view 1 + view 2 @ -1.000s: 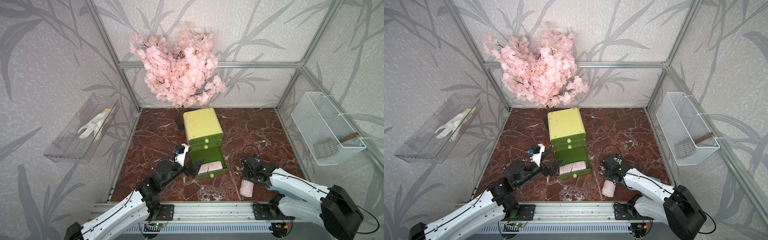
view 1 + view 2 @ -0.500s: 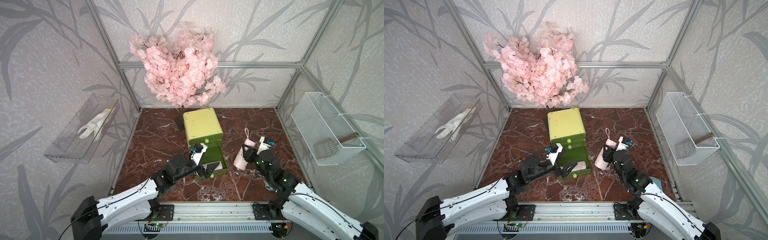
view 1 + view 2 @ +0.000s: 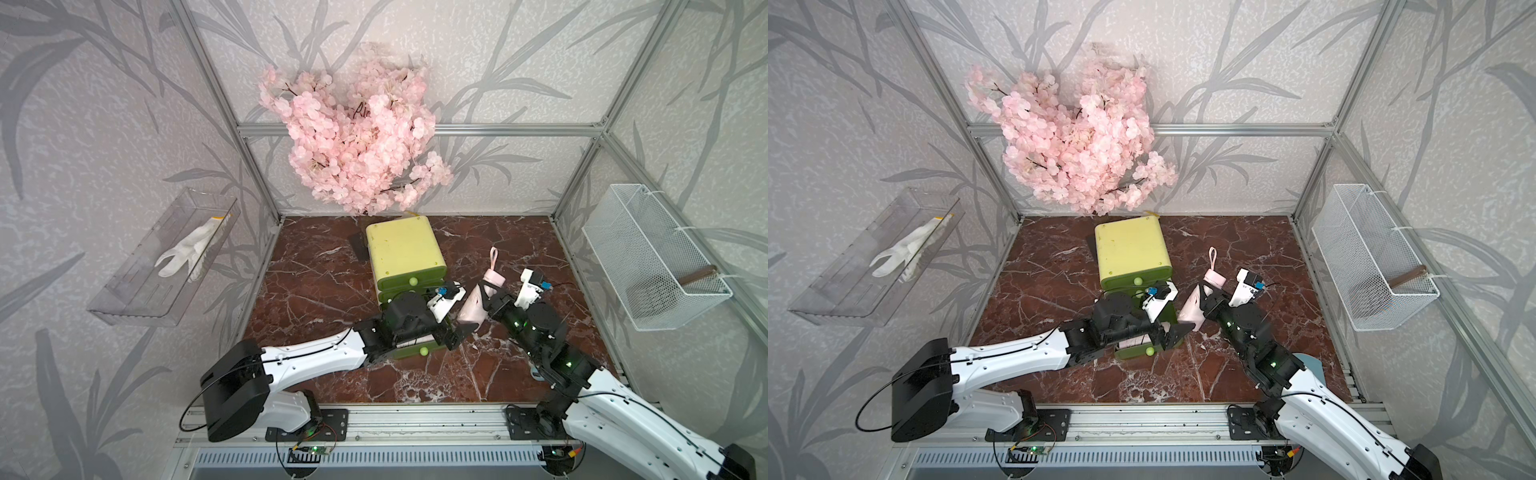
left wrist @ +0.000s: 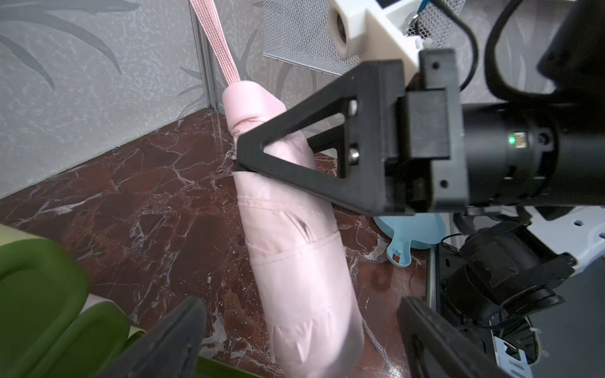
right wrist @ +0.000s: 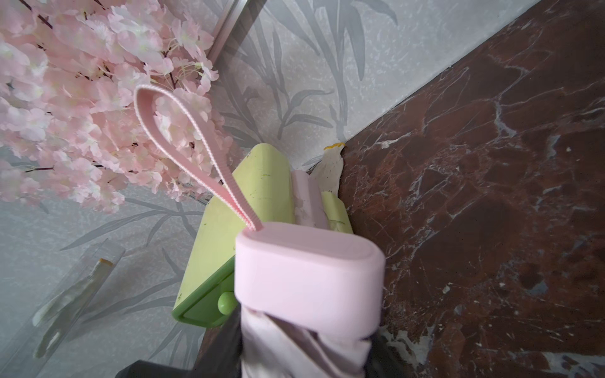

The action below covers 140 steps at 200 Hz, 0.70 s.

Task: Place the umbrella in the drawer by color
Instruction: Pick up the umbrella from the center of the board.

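Red-brown marble worktop (image 3: 316, 291) is carrying a green drawer cabinet (image 3: 401, 249) at frame centre, its lowest drawer (image 3: 415, 353) apparently standing pulled out under the left arm. Just right of it, the right end effector (image 3: 484, 294) is clamping the tilted pink umbrella (image 3: 471, 307) below its cap, while the left end effector (image 3: 459, 332) is standing wide apart near its lower end.

**Soft, even light; blur only close to the wrist cameras**

Both top views are bright and evenly lit from above; shadows on the marble bench (image 3: 316, 291) are weak and soft-edged. In the left wrist view the pink umbrella (image 4: 294, 245) is in focus, but the green drawer (image 4: 49, 294) close to the lens is blurred. In the right wrist view the umbrella's cap is soft and the blossoms (image 5: 65, 98) look pale, nearly washed out.
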Motion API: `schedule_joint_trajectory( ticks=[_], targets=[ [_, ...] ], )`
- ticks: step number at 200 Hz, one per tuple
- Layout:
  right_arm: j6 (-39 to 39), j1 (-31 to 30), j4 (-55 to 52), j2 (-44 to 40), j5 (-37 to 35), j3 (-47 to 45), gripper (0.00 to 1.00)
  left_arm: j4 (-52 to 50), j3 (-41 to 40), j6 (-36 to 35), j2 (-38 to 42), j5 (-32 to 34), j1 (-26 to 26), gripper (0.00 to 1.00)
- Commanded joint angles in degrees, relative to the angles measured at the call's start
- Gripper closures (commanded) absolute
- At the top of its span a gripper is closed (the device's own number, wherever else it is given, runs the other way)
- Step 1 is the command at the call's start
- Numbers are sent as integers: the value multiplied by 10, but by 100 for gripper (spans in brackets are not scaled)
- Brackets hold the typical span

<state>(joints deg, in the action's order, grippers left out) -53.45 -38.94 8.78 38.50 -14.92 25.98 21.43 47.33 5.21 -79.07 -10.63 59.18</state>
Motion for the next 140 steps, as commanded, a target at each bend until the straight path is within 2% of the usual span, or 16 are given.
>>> schedule_joint_trajectory(
  ticks=[1,21,28,49,64,100,120,140],
  targets=[
    [-15,-11,36,-19,26,7,63,2,35,-6,-20,-9,-1,8],
    [-15,-15,37,-23,37,2,63,1,56,-3,-41,-20,-1,16],
    [-14,-15,37,-25,41,0,63,0,61,-4,-46,-24,-1,24],
    [-2,-15,24,-31,45,3,62,-18,75,-5,-56,-28,0,62],
    [19,-15,9,-39,51,6,54,-39,78,-6,-51,-24,-1,100],
    [111,-14,-25,-94,63,12,37,-136,58,-4,5,64,-9,100],
    [168,-15,-115,-138,41,43,29,-237,56,-13,53,122,-20,100],
    [224,-15,-221,-177,10,83,27,-352,64,-33,101,187,-22,100]
  ],
)
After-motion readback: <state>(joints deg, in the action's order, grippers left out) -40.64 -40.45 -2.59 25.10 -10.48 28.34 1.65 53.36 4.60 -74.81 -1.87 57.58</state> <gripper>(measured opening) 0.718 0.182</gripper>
